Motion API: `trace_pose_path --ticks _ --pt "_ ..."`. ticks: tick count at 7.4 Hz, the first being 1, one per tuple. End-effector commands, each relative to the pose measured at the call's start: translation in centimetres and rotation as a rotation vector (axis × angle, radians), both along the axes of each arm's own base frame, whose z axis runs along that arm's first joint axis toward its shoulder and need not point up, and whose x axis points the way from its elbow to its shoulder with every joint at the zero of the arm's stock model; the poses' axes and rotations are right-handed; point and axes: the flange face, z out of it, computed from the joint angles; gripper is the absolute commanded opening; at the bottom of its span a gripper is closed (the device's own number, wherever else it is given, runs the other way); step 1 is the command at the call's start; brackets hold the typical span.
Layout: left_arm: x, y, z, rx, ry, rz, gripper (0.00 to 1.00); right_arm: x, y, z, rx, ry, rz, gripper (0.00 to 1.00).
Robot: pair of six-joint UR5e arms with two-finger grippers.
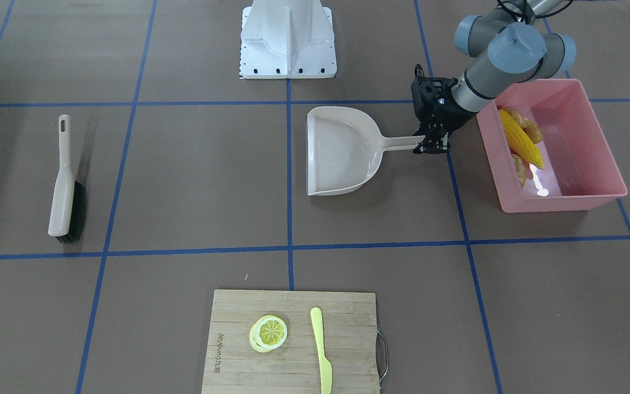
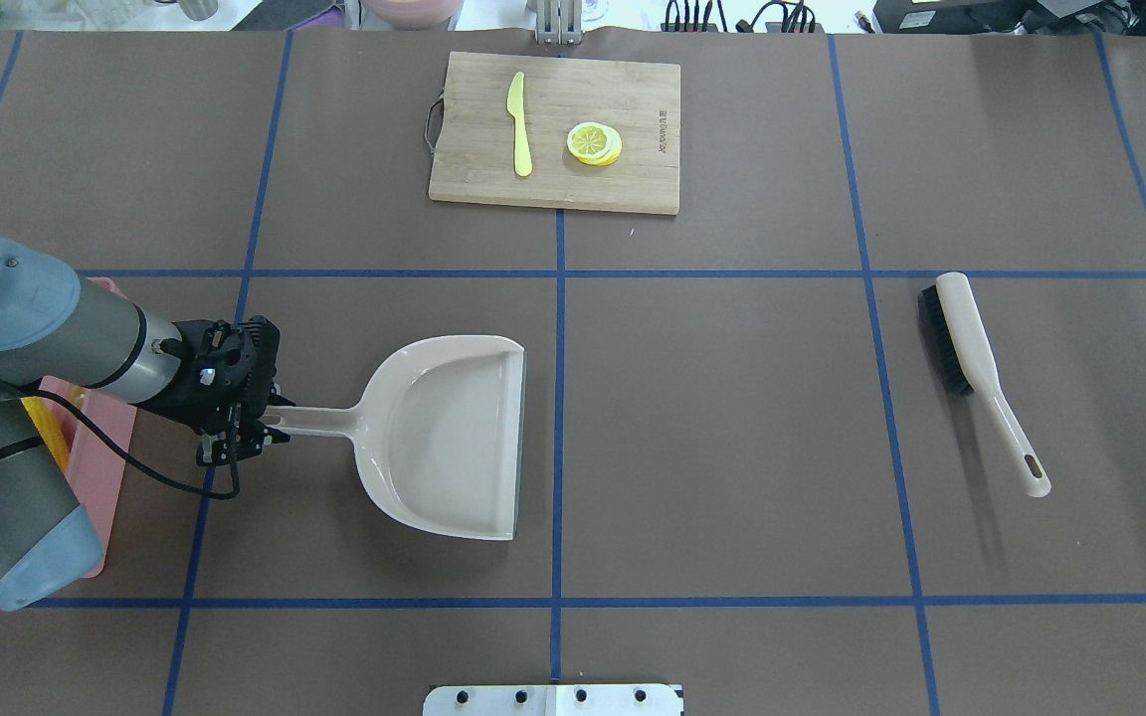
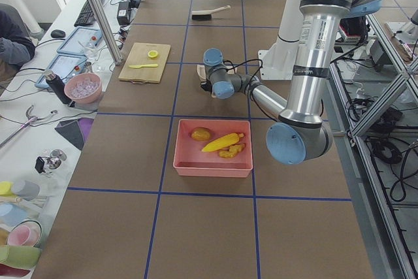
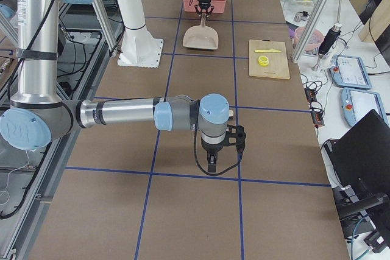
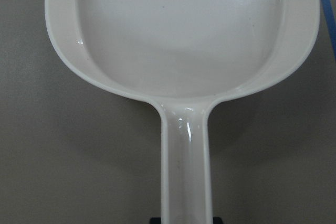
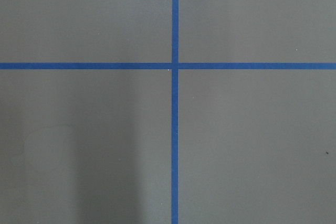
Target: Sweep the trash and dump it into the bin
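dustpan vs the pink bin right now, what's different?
Colour: the dustpan is beige, the bin pink.
Contents: the dustpan is empty; the bin holds the trash.
Shape: the dustpan is a shallow scoop with a handle and one open edge; the bin is a deeper tub walled all round.
Handling: the left gripper sits at the dustpan's handle end; no gripper is at the bin.
Shared: both are glossy plastic, open side up.

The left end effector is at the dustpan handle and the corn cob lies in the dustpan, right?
Not quite. The left end effector is at the dustpan handle, but the corn cob lies in the pink bin; the dustpan is empty, as the exterior front-facing view shows.
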Motion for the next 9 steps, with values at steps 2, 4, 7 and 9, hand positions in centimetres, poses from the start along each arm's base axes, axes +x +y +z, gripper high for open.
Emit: trace_pose_path --ticks 2,4,7,9 --pt "-0.2 -0.1 -0.5 0.01 0.01 -0.003 0.98 0.0 -0.1 -0.1 0.003 0.0 0.0 1.0" --pt "-1.1 -0.6 -1.0 0.007 0.016 -0.013 0.98 0.0 -0.1 -0.1 0.004 0.0 -0.001 1.0" --pt "-12.0 -0.7 -0.5 -0.021 0.033 -0.121 0.98 0.0 -0.1 -0.1 0.004 0.0 -0.001 1.0" --pt "-22.7 -1.9 8.2 -0.226 -0.12 -0.334 0.98 0.0 -0.3 -0.3 0.008 0.0 -0.001 1.0"
